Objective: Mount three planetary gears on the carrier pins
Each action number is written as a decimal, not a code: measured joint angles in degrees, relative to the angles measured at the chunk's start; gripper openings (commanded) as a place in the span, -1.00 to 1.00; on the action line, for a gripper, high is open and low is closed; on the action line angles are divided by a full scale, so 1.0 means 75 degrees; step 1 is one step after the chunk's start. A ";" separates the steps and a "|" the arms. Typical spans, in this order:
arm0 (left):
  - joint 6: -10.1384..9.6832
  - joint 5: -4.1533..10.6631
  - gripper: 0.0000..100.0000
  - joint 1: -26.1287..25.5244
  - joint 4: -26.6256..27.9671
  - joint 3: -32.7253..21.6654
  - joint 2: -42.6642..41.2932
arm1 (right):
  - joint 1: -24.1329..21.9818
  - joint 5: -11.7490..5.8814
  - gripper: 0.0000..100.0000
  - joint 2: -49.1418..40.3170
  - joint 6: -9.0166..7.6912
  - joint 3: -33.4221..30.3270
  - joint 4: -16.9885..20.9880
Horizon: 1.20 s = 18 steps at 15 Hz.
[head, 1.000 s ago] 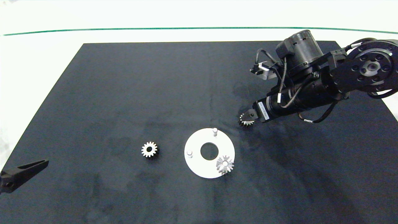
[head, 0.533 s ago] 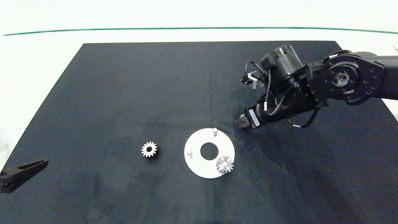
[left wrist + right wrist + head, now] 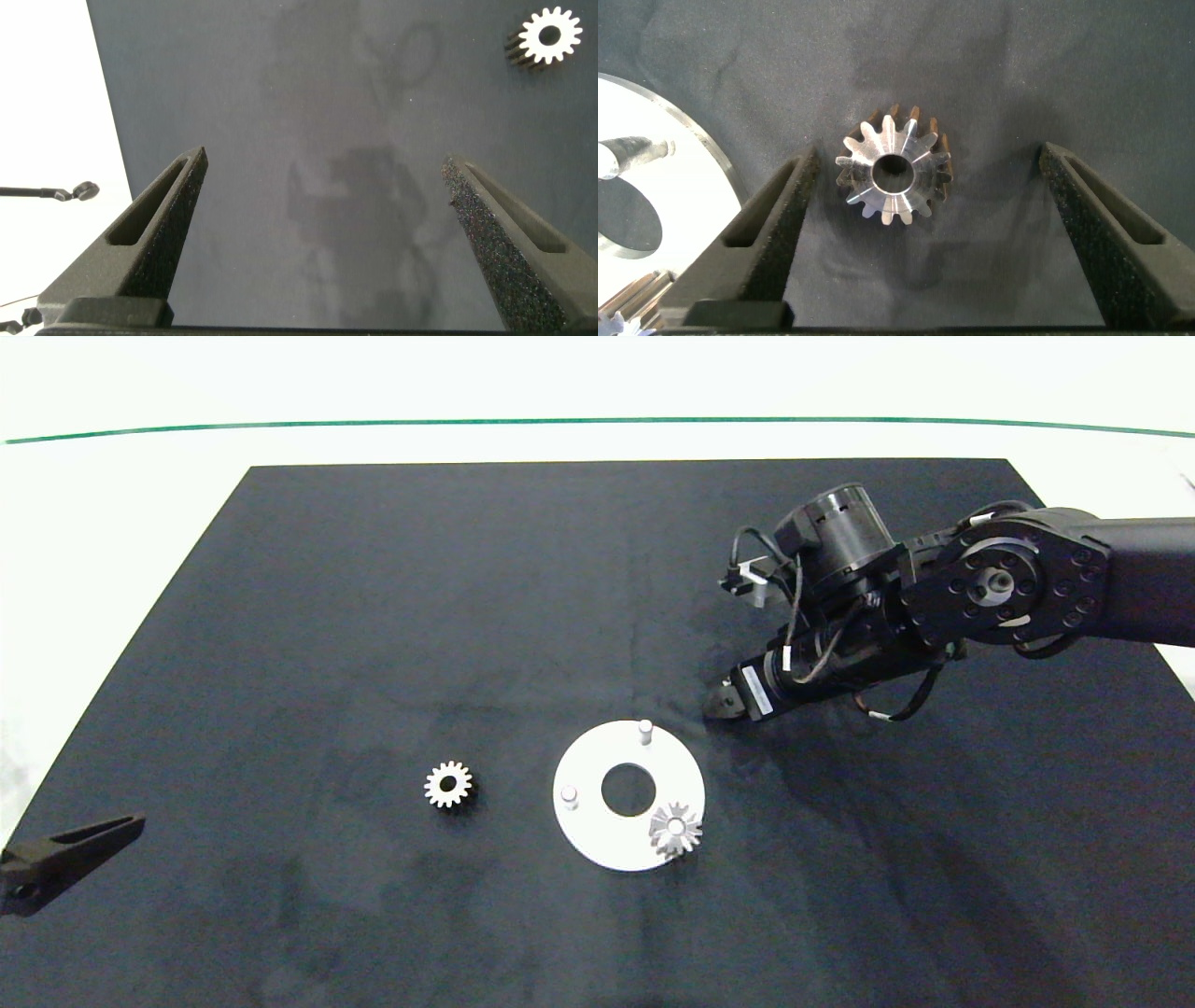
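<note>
The right gripper (image 3: 717, 700), jaws wide, straddles a gear (image 3: 895, 173) lying flat on the mat (image 3: 467, 616), right of centre, just beside the disc (image 3: 597, 840). The left gripper (image 3: 322, 201) waits wide open at lower left.

Right gripper (image 3: 920, 187) straddles 1 gear (image 3: 895, 175), open gaps both sides, fingers not touching teeth. White disc (image 3: 597, 840) sits just lower left of it in head view: 2 bare pins (image 3: 644, 731), 1 seated gear (image 3: 674, 830). Mat (image 3: 373, 616) left and top of frame is open; only a loose gear (image 3: 448, 785) left of centre.
</note>
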 measured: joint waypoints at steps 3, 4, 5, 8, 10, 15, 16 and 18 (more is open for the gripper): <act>0.0000 0.0000 1.00 0.0002 0.0000 0.0000 0.0000 | 0.0000 -0.0008 0.77 0.0000 -0.0002 0.0008 0.0000; 0.0000 -0.0003 1.00 0.0005 0.0000 0.0000 0.0000 | 0.0000 -0.0005 0.71 -0.0003 -0.0008 0.0011 0.0000; 0.0003 0.0000 1.00 0.0005 0.0000 0.0000 0.0000 | 0.0000 -0.0008 0.68 -0.0003 -0.0002 0.0011 0.0000; 0.0000 -0.0003 1.00 0.0005 0.0003 0.0000 0.0003 | -0.0011 -0.0002 0.56 -0.0003 0.0000 0.0029 0.0000; -0.0002 -0.0003 1.00 0.0002 0.0000 0.0000 0.0003 | -0.0013 -0.0005 0.47 -0.0005 -0.0002 0.0029 0.0003; 0.0000 -0.0003 1.00 0.0005 0.0003 0.0000 0.0003 | -0.0011 -0.0002 0.29 -0.0034 0.0000 0.0029 0.0007; -0.0002 -0.0003 1.00 0.0005 0.0003 -0.0003 0.0003 | -0.0011 -0.0005 0.23 -0.0041 0.0000 0.0029 0.0007; -0.0005 -0.0007 1.00 0.0000 0.0000 -0.0003 0.0007 | -0.0011 -0.0005 0.17 -0.0052 0.0000 0.0029 0.0008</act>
